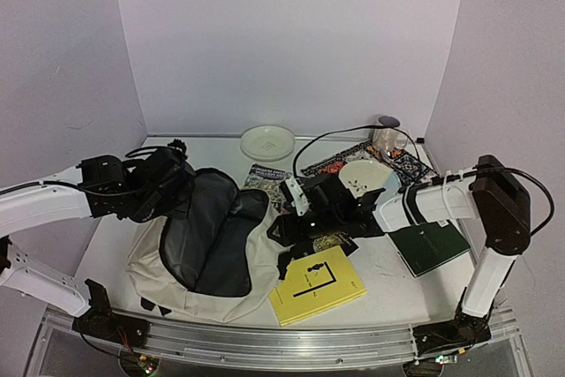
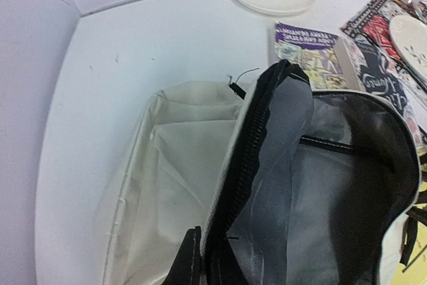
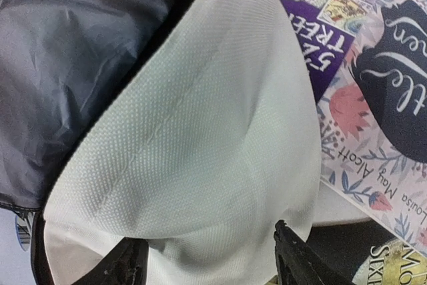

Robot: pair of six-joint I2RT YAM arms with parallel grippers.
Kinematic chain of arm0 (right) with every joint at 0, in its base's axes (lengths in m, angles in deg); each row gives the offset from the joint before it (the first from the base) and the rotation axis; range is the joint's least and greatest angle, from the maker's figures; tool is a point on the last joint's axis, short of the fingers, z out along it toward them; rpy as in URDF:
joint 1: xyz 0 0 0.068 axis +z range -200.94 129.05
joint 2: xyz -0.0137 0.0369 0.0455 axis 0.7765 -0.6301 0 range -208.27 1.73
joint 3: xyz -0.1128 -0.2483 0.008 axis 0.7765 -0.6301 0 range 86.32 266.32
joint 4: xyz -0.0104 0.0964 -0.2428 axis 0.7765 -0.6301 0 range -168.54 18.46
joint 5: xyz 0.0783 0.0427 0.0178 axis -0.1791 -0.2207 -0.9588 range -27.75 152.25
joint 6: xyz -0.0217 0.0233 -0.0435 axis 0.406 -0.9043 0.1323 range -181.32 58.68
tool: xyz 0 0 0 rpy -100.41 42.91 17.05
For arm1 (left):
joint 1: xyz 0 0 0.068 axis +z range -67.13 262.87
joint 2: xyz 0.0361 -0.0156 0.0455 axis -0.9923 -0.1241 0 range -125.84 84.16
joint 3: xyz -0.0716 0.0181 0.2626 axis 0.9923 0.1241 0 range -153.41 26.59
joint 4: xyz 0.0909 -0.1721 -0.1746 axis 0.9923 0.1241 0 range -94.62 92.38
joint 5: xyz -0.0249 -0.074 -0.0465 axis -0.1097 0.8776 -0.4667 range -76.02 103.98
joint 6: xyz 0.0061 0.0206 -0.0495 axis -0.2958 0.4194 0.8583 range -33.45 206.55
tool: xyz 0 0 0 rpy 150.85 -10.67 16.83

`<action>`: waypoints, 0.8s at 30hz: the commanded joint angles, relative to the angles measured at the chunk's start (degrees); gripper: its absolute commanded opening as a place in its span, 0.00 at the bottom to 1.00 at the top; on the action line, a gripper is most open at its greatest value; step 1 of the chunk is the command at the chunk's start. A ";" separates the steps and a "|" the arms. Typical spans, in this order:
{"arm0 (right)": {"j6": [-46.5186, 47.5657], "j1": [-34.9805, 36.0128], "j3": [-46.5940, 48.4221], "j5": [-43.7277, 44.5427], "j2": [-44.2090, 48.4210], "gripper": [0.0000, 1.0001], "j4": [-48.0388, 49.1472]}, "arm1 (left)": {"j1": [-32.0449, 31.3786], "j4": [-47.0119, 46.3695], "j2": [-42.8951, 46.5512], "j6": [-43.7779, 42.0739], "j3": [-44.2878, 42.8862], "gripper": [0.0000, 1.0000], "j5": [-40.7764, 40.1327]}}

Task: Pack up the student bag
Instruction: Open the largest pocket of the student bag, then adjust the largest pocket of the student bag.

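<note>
Just beside student bag [image 1: 208, 241], yellow book [image 1: 316, 284].

Your left arm [image 1: 44, 205] and right arm [image 1: 433, 205] both had smooth white link shells joined by bulky black joint housings [image 1: 501, 205]. Each stood on a black base [image 1: 446, 335] fixed to a silver rail [image 1: 291, 346]. Thin black cables [image 1: 331, 136] trailed from them. The right end effector [image 3: 210, 265] had matte black fingers [image 3: 297, 261], as did the left end effector [image 2: 203, 265].
</note>
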 commanded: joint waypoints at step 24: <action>5.46 1.99 5.36 4.84 0.03 0.64 -3.45 | 19.92 9.35 -21.30 7.16 -1.56 0.16 -16.98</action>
